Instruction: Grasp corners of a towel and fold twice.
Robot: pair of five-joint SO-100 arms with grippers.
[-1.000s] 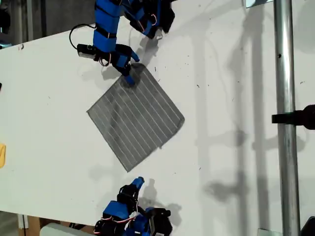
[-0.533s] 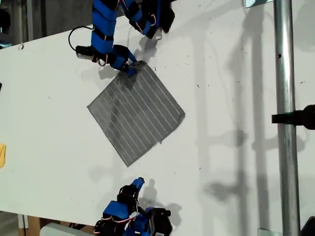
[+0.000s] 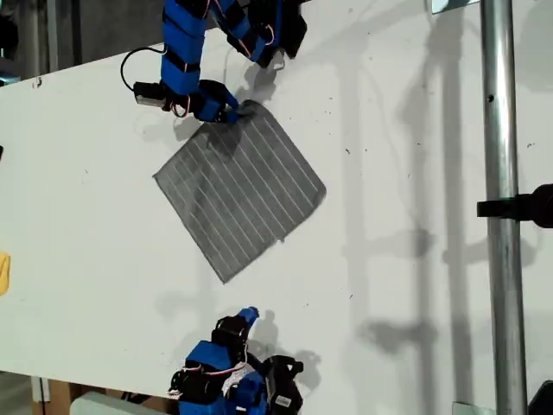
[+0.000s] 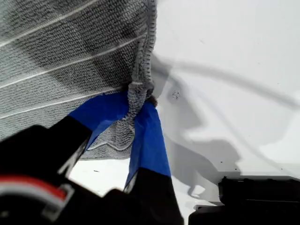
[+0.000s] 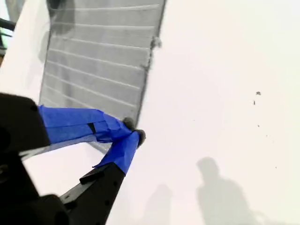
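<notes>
The grey striped towel (image 3: pixel 238 194) lies flat as a diamond on the white table (image 3: pixel 415 130). My first gripper (image 3: pixel 235 113) is at the towel's corner nearest the exterior view's top. In the first wrist view that gripper (image 4: pixel 138 105) is shut on the bunched corner of the towel (image 4: pixel 61 61), which is pinched between the blue fingers. My second gripper (image 3: pixel 250 315) hovers near the exterior view's bottom edge, a short way off the towel's nearest corner (image 3: pixel 226 278). In the second wrist view its tips (image 5: pixel 133 136) meet with nothing between them, and the towel (image 5: pixel 98 61) lies beyond.
A metal pole (image 3: pixel 501 207) with a black clamp (image 3: pixel 523 207) runs down the exterior view's right. A black cable (image 3: pixel 138 60) loops beside the first arm. A yellow object (image 3: pixel 3 272) shows at the exterior view's left edge.
My first gripper has slid from on top of the towel back to its corner, toward the exterior view's top, and pinched it. The second arm has shifted slightly rightward in the exterior view.
</notes>
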